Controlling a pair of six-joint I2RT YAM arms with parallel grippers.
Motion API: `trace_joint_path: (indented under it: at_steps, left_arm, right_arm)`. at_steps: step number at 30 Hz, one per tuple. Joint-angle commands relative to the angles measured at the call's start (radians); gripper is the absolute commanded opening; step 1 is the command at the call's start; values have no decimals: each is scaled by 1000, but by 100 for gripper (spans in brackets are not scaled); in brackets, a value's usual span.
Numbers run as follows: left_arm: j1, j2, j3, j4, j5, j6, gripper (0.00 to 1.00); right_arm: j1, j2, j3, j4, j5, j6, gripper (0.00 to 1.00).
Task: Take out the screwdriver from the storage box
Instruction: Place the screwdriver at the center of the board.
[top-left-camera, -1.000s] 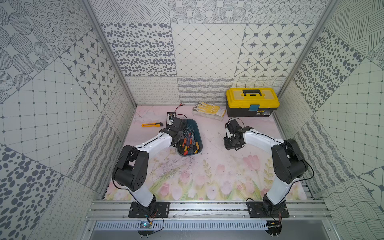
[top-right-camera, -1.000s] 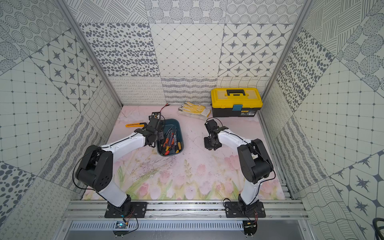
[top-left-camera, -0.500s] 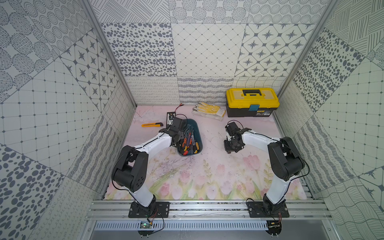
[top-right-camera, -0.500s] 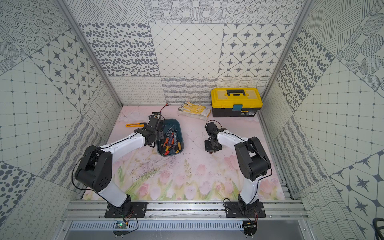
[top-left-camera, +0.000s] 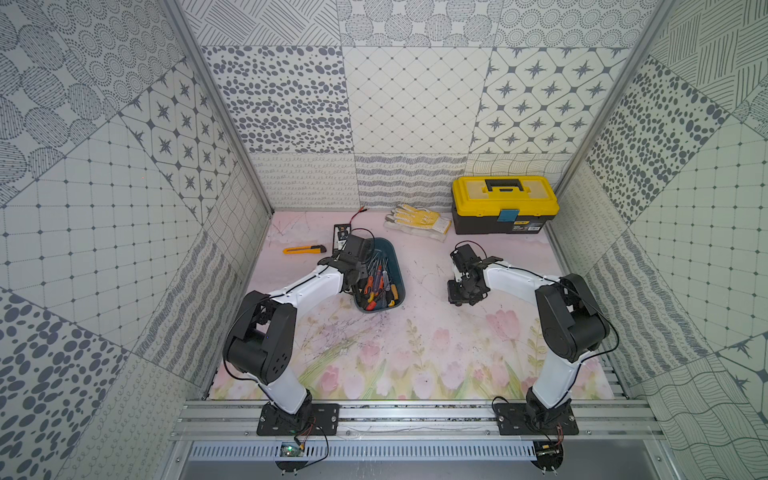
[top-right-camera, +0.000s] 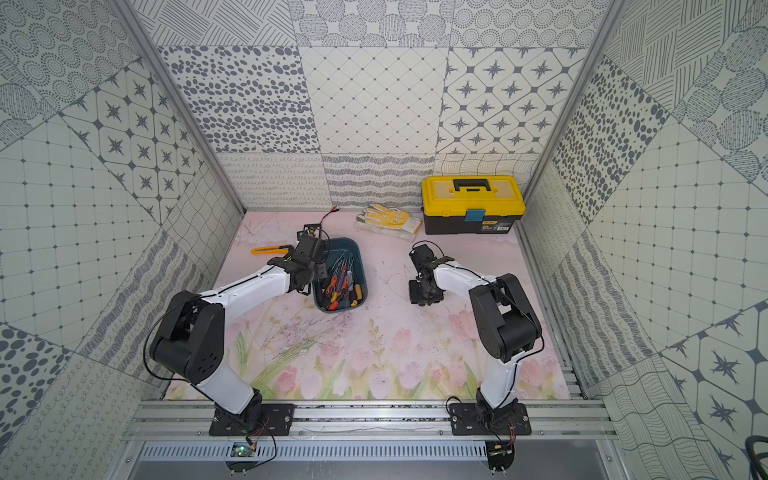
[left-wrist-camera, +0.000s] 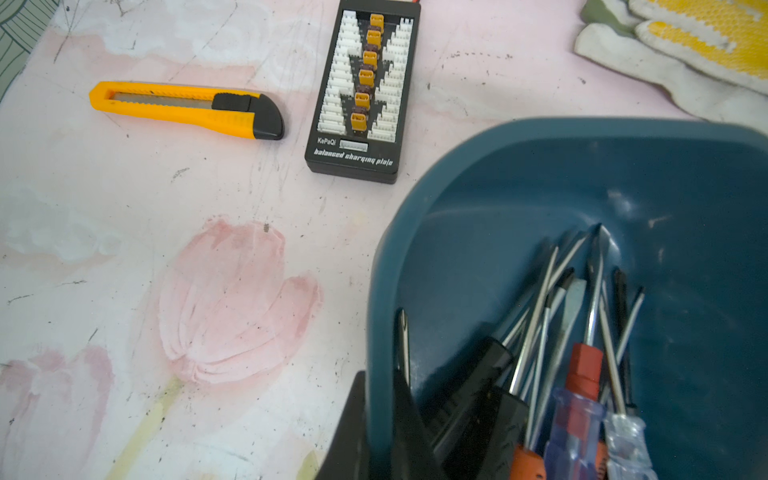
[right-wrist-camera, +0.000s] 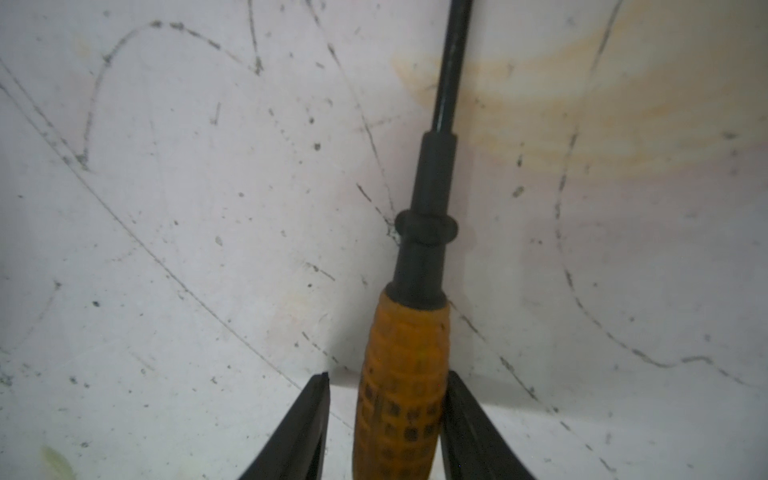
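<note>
Change: my right gripper (right-wrist-camera: 387, 375) is letting go. Over the last second its jaws have spread. A clear gap now shows between one finger and the yellow handle. The other finger sits at or just off the handle, can't tell which. So no clamp any more: the jaws stand open around the screwdriver (right-wrist-camera: 417, 266). It looks to be down on the table (right-wrist-camera: 166, 208), shaft pointing away from the wrist.

In both top views this gripper is low over the same spot as a second ago, well apart from the storage box (top-left-camera: 382, 246). The screwdriver is hidden under it there.

No change on my left gripper (left-wrist-camera: 380, 395). It stays pinched shut on the box's side wall, one finger inside and one outside, pinning the box. The other screwdrivers (left-wrist-camera: 577, 374) lie in a pile in the box.

Meaning: the screwdriver is out of the box and set down, so the task looks essentially done. Remaining, as I judge it: lift the right gripper straight up so the near finger doesn't drag or roll the handle, then release the box.
</note>
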Motion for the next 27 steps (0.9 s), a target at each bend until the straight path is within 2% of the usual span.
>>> trace_joint_path:
  at_steps: [1,8,18,27]
  left_arm:
    - [6,-18,-1,48,-19,4,0]
    - [6,-15,1,49,-23,4,0]
    - [6,-8,4,47,-29,12,0]
    - [6,-19,10,51,-1,16,0]
  right_arm:
    - [-4,14,-18,19,-3,14,49]
    - [-3,1,-17,22,-2,13,50]
    - [-4,-134,-43,92,7,16,67]
    - [2,-234,-8,107,-40,2,72]
